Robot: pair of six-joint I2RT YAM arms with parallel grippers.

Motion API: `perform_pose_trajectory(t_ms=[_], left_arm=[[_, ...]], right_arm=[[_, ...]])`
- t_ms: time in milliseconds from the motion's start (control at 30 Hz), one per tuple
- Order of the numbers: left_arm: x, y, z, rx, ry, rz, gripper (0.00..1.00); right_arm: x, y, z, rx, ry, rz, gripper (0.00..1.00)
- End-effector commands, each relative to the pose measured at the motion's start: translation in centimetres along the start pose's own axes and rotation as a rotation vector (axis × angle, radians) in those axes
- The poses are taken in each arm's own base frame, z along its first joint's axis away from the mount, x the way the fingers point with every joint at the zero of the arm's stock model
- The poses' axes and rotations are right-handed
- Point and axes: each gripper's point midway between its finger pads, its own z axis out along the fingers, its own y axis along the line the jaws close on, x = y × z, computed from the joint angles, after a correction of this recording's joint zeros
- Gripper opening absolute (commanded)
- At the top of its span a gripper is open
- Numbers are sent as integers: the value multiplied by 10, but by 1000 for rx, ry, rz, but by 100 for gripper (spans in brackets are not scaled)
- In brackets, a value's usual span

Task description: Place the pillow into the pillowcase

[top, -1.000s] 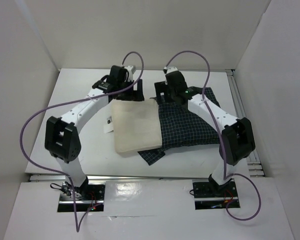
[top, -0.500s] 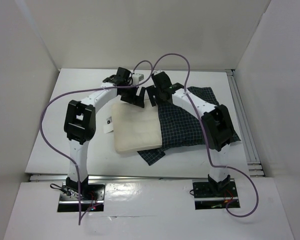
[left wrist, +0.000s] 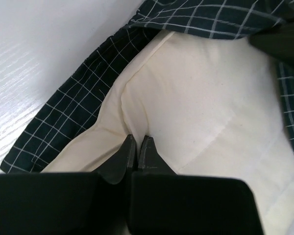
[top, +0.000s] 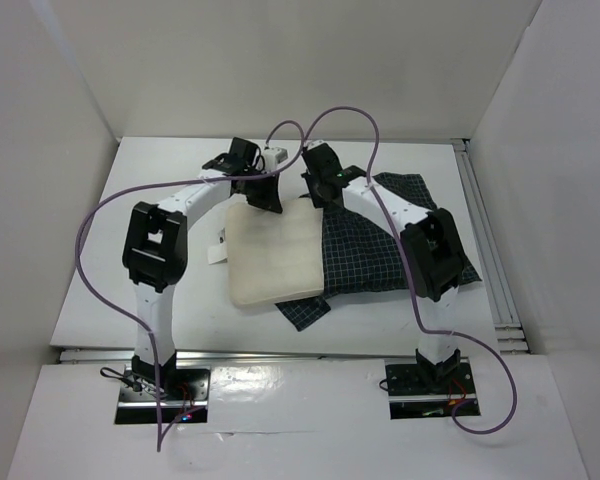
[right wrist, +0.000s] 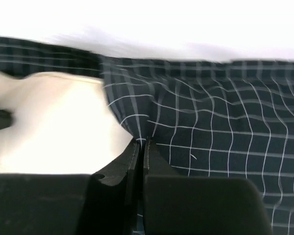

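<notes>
I take the step in hand to be getting a hold on both pieces at the far edge, before any stuffing. The plump cream quilted pillow lies flat in the middle of the white table. Its right side meets the limp navy pillowcase with the fine white grid check, and a corner of that cloth pokes out beneath the pillow's near edge.

On my left wrist view, the left gripper has its jaws pressed together on a small crease of the cream fabric, near the pillow's far corner. On my right wrist view, the right gripper has its jaws closed on a puckered fold of the checked cloth, just beside the cream edge.

That view is blurred, so I can't tell whether it has only the upper layer of the mouth or both layers.

Little of the pillow looks to be inside. Next I need to lift the right pinch to open the mouth, then drag the pillow rightward into it, keeping both pinches from slipping.
</notes>
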Motion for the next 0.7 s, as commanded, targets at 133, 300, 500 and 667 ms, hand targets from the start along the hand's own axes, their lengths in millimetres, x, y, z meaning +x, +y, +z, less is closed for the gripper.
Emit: perform_pose_trajectory(t_ms=[133, 300, 500, 667], left_arm=[[-90, -57, -61, 57, -258, 25, 0], [-125, -86, -92, 113, -368, 52, 0], [-141, -125, -120, 218, -454, 54, 0], [-132, -167, -143, 260, -482, 151, 0]], right_arm=[[-91, 71, -79, -388, -314, -45, 0], [-99, 89, -100, -519, -352, -63, 0], [-112, 109, -113, -636, -369, -22, 0], [-136, 100, -117, -663, -457, 27, 0]])
